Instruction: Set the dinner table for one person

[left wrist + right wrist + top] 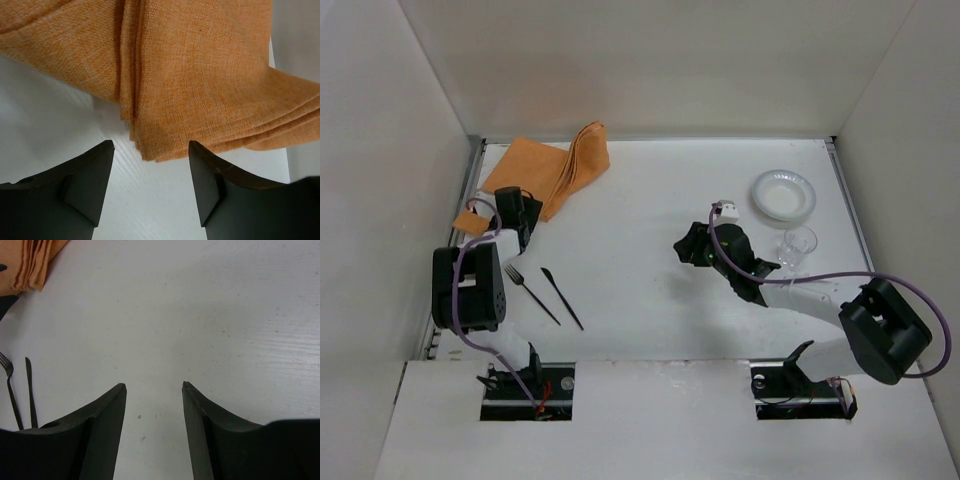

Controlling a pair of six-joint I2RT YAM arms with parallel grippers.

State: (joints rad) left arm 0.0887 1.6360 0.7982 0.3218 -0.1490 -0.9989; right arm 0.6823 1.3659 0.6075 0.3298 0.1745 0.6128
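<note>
The dinner table (650, 220) is a white tabletop between white walls. A folded orange cloth placemat (565, 168) lies at its back left; in the left wrist view the placemat (200, 75) fills the upper part. My left gripper (520, 212) (150, 146) stands open just short of the cloth's near corner, holding nothing. A black fork (530, 292) (10, 385) and a black knife (562, 298) (30, 390) lie side by side at front left. My right gripper (680, 250) (153, 385) hangs open over bare table near the middle, empty.
A white plate (783, 193) sits at the back right, with a clear glass (798, 243) just in front of it, next to the right arm. A corner of the orange placemat (470, 222) lies by the left rail. Walls close in the back and both sides.
</note>
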